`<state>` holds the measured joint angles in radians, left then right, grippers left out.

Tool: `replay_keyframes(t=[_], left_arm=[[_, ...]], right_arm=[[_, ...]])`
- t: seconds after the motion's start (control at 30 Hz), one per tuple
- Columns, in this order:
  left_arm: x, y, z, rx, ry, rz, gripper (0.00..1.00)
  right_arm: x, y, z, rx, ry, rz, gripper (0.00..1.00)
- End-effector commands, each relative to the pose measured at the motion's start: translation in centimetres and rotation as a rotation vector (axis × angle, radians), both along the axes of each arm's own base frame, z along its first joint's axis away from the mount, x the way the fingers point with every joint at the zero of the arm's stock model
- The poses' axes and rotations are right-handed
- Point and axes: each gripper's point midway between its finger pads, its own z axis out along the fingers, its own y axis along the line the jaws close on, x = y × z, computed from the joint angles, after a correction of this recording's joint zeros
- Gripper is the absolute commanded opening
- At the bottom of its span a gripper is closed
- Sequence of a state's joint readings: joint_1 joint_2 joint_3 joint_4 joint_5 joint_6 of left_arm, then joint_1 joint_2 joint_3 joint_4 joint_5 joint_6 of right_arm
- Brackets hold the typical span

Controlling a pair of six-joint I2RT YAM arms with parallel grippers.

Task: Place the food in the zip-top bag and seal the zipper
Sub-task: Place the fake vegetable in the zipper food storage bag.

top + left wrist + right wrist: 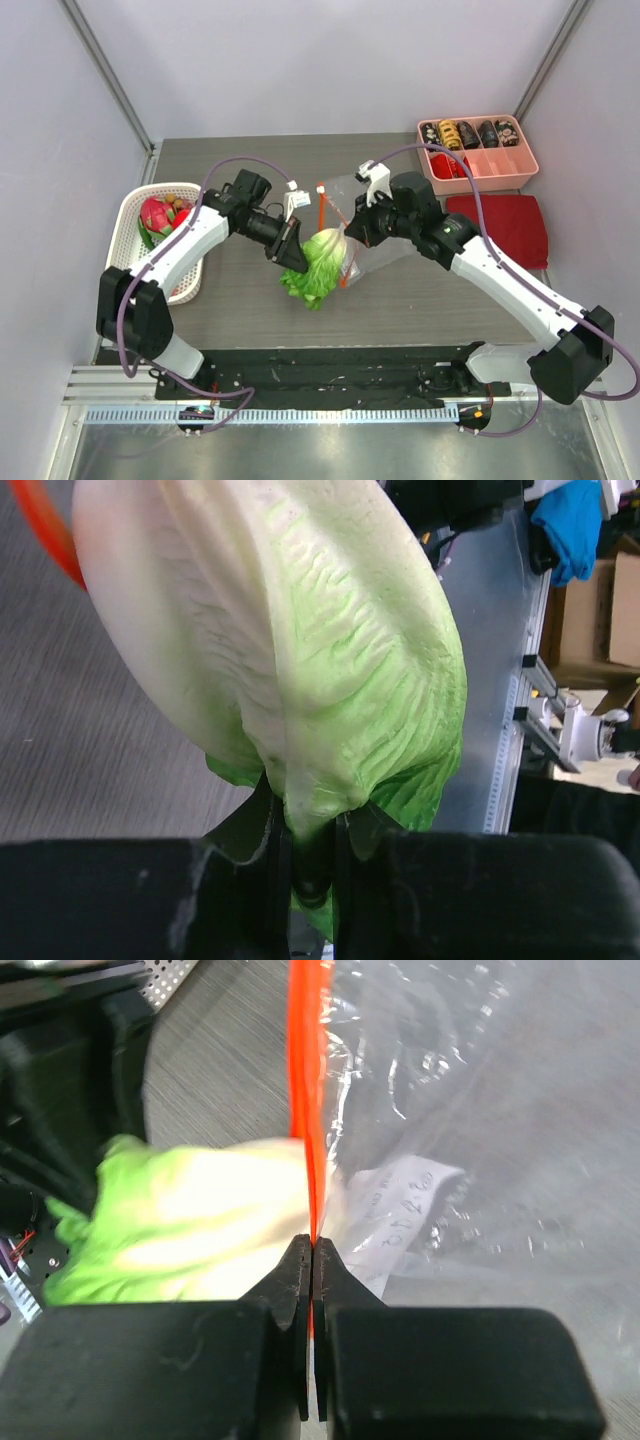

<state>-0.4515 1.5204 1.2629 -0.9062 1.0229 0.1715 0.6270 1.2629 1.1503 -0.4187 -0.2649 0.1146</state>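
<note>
Top external view: lettuce (pixel 318 265) at the middle of the table (pixel 250 300), its pale end at the mouth of the zip-top bag (pixel 385 215), seemingly not yet inside. The left jaws clamp its green leaves; the right jaws pinch the zipper (pixel 305 1110). Bagging and sealing remain, I judge.

Lettuce head (pixel 300 650) fills the left wrist view: creamy white down the ribs, running to bright green on the veined, ridged leaf edges. The zipper (pixel 305 1090) is a vivid orange-red line against the clear, glinting zip-top bag (pixel 480 1110). Over in the white basket (pixel 126 232) sits a pink-and-green dragon fruit (pixel 156 213). Pink compartment tray (pixel 500 168), dark red cloth (pixel 510 225), grey streaked table (pixel 240 300).
</note>
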Motion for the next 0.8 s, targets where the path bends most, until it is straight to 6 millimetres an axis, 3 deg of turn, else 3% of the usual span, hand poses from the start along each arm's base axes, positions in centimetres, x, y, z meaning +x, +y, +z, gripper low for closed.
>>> replay_keyframes(t=[0.0,0.2,0.33,0.5,0.63,0.7,0.73,0.77], left_arm=[[0.9,-0.9,1.7,-0.064,0.059,0.044,0.0],[2.0,-1.4,3.1,-0.096,0.077,0.104,0.0],[1.2,-2.0,2.6,-0.027,-0.095,-0.005,0.0],[2.2,-0.6,0.4,0.114,-0.292,-0.005,0.0],[1.5,0.5,-0.9,0.167,-0.424,-0.033,0.0],[1.0,1.0,-0.1,0.143,-0.499,-0.06,0.0],[0.5,1.4,-0.7,0.142,-0.506,-0.061,0.0],[0.3,1.6,0.5,0.11,-0.569,-0.045,0.0]], right_arm=[[-0.3,0.6,2.1,0.045,-0.071,0.039,0.01],[-2.4,2.3,2.6,0.015,-0.135,0.163,0.01],[-4.5,4.0,3.0,-0.027,-0.212,0.296,0.01],[-5.9,4.8,3.7,-0.036,-0.216,0.377,0.01],[-6.1,4.5,4.0,-0.06,-0.246,0.411,0.01],[-6.0,4.1,4.1,-0.072,-0.268,0.4,0.01],[-5.9,3.9,4.2,-0.073,-0.272,0.393,0.01],[-6.1,3.8,4.2,-0.071,-0.271,0.393,0.01]])
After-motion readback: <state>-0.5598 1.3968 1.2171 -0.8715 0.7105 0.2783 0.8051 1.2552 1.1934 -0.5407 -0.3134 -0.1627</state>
